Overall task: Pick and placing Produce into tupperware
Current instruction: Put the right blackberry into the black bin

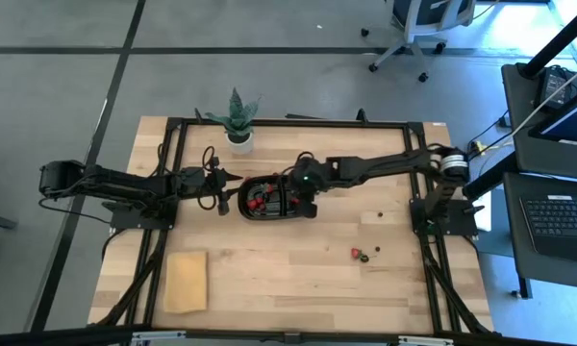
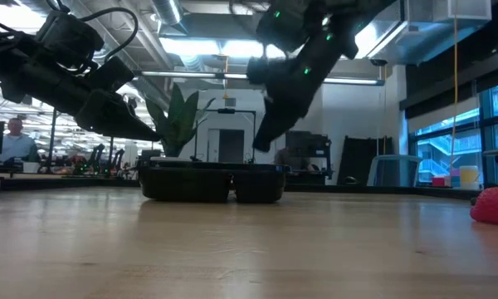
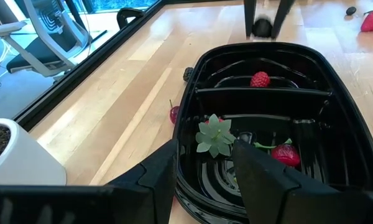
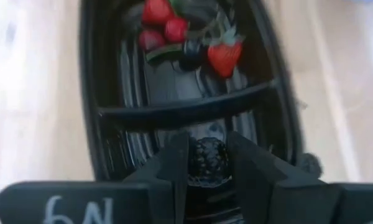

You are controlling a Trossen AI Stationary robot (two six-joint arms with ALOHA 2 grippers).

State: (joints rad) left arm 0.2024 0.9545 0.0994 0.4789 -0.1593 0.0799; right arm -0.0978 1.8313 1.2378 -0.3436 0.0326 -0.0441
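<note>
The black two-compartment tupperware (image 1: 274, 198) sits mid-table. Its left compartment holds red berries, a strawberry (image 4: 224, 55) and a green leafy cap (image 3: 215, 137). The right compartment holds one raspberry (image 3: 258, 79). My left gripper (image 1: 223, 195) is at the tray's left end, part open just above its rim. My right gripper (image 1: 303, 196) hovers over the right compartment, shut on a dark blackberry (image 4: 206, 160). More produce lies on the table: a strawberry (image 1: 356, 253) with dark bits beside it, and a red piece (image 3: 174, 114) and a dark piece (image 3: 188, 73) beside the tray. My left gripper (image 3: 205, 152) hovers above the rim at the tray's left end, neither finger (image 3: 264, 177) down inside the compartment. It comes nearly level from the table's left. The tray rests flat on the table. My right gripper (image 4: 206, 149) pinches the blackberry between its two fingers from above, pointing down. The berry (image 3: 262, 27) is lifted clear above the tray.
A potted green plant (image 1: 237, 120) stands near the far edge behind the tray; its white pot (image 3: 12, 155) is close to my left gripper. A flat tan block (image 1: 186, 281) lies near the front left. Bare wood stretches in front of the tray.
</note>
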